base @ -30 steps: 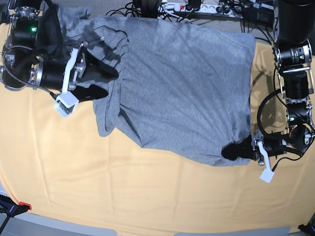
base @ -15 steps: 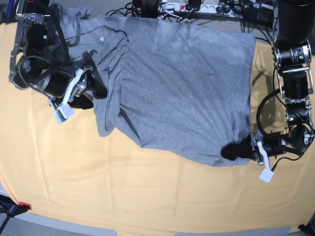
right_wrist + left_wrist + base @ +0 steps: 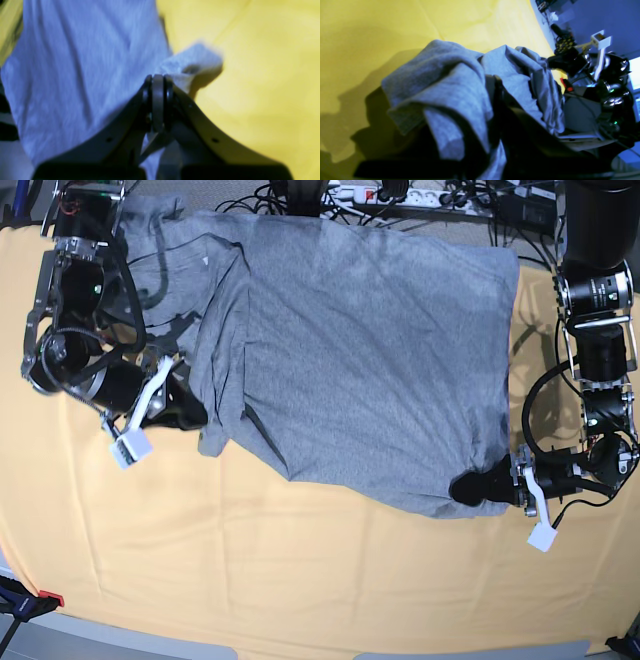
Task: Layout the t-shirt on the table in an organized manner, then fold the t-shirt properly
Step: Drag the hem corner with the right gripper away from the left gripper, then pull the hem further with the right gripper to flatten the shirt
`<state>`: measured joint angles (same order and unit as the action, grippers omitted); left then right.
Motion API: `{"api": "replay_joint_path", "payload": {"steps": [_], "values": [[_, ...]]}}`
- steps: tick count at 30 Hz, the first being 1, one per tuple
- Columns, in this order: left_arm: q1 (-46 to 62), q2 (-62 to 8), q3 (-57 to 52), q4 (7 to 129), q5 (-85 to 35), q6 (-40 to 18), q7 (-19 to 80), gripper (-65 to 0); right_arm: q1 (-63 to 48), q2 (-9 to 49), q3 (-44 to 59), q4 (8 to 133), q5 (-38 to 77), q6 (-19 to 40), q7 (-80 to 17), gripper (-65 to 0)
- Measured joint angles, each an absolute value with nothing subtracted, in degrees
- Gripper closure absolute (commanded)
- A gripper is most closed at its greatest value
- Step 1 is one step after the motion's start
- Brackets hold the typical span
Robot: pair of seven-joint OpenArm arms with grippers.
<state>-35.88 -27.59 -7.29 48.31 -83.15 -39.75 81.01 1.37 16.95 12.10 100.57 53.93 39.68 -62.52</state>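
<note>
T-shirt [image 3: 360, 360] pinched at two edges, half spread on the table [image 3: 300, 580].

Risk first: the right gripper [image 3: 158, 82] has its jaws pressed flat together with only a small fold of grey cloth at the tips, so a pull outward could let that edge slip free, and the bunched folds on that side would stay rumpled. The left gripper [image 3: 478, 486], also closed, grips a thick wad at the near corner; tugging against it may drag the whole garment instead of flattening it. Outward from both grips, the shirt lies mostly flat across the far middle of the yellow-orange cloth, plain grey side up, its far edge near the cables [image 3: 420, 200] at the table's back, one side still gathered in pleats by the right arm.
</note>
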Motion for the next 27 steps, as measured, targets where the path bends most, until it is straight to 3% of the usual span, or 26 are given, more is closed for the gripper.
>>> {"api": "replay_joint_path", "payload": {"steps": [5,11,16,21,23,27], "values": [[-35.88,-27.57,-7.29,48.31,-83.18,-39.72,81.01,0.0,3.73,16.95,12.08,103.24,50.59,39.70,-62.35,0.0],[-35.88,-27.57,-7.29,48.31,-83.18,-39.72,81.01,0.0,7.31,17.28,12.08,103.35,36.64,39.68,-56.47,0.0],[-35.88,-27.57,-7.29,48.31,-83.18,-39.72,81.01,0.0,10.63,18.70,12.10,103.39,26.83,33.52,-52.64,0.0],[-35.88,-27.59,-7.29,48.31,-83.18,-39.72,81.01,0.0,14.24,19.62,12.08,103.42,28.56,33.67,-51.64,0.0],[-35.88,-27.59,-7.29,48.31,-83.15,-39.72,80.97,0.0,15.18,20.43,12.08,103.20,32.18,38.02,-51.83,0.0],[-35.88,-27.57,-7.29,48.31,-83.18,-39.72,80.99,0.0,17.23,21.34,11.40,99.44,34.09,38.72,-51.53,0.0]]}}
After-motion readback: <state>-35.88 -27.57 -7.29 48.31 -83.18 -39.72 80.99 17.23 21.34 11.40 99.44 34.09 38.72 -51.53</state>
